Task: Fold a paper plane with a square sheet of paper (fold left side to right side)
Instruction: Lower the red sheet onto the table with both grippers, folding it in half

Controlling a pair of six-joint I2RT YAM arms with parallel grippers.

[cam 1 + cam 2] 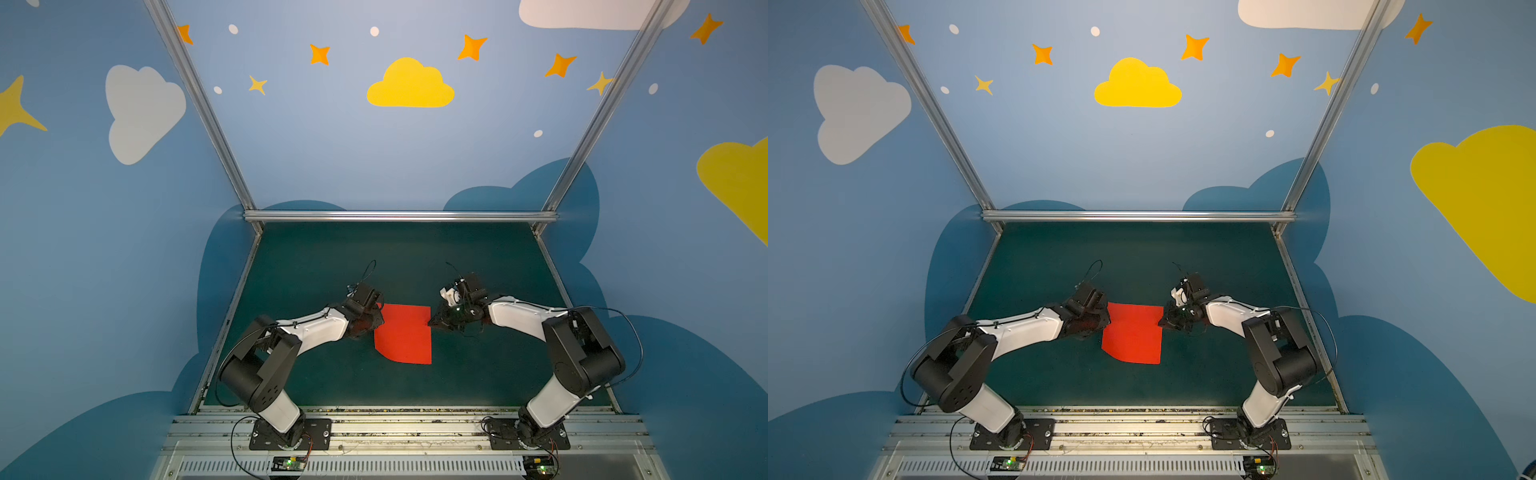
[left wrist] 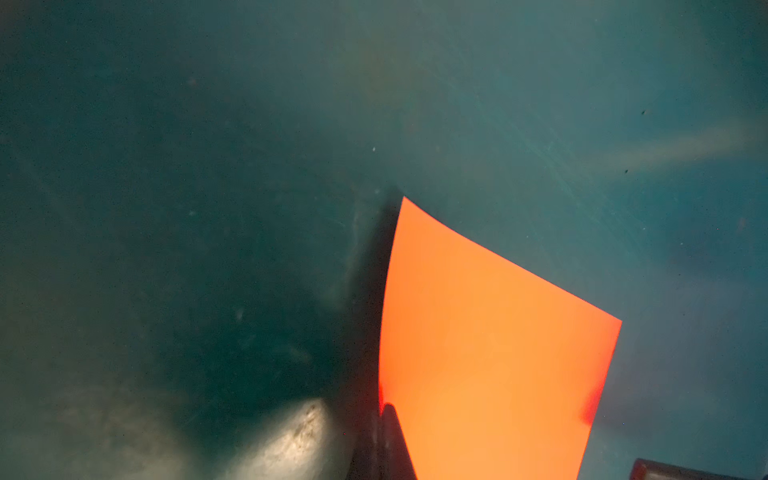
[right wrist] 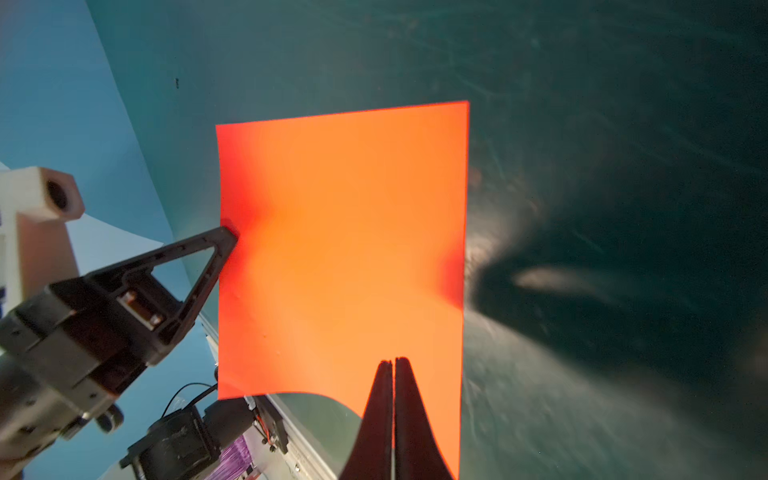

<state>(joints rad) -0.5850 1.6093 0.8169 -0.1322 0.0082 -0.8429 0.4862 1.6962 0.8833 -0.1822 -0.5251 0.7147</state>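
Green table (image 1: 316, 266) had the red sheet of paper (image 1: 405, 334) sitting about mid-table between both arms, near-left corner curling up. Left tool (image 1: 376, 319) was pinching its left edge. Right tool (image 3: 392, 362) had its fingers pressed together on the right edge.

A dark green mat (image 1: 374, 257) lies under the left gripper (image 1: 377, 316) and right gripper (image 1: 432, 325), scuffed and patchily lit in both wrist views. Beyond them an aluminium bar (image 1: 399, 216) edges it, and above that rises a blue back wall (image 1: 332, 145) with a yellow cloud (image 1: 409, 85) and orange stars (image 1: 320, 54). Outward of the left gripper, a side wall (image 1: 83, 249) bears a white cloud (image 1: 141, 112). Outward of the right gripper, the opposite wall (image 1: 685, 257) bears a second yellow cloud (image 1: 735, 183).
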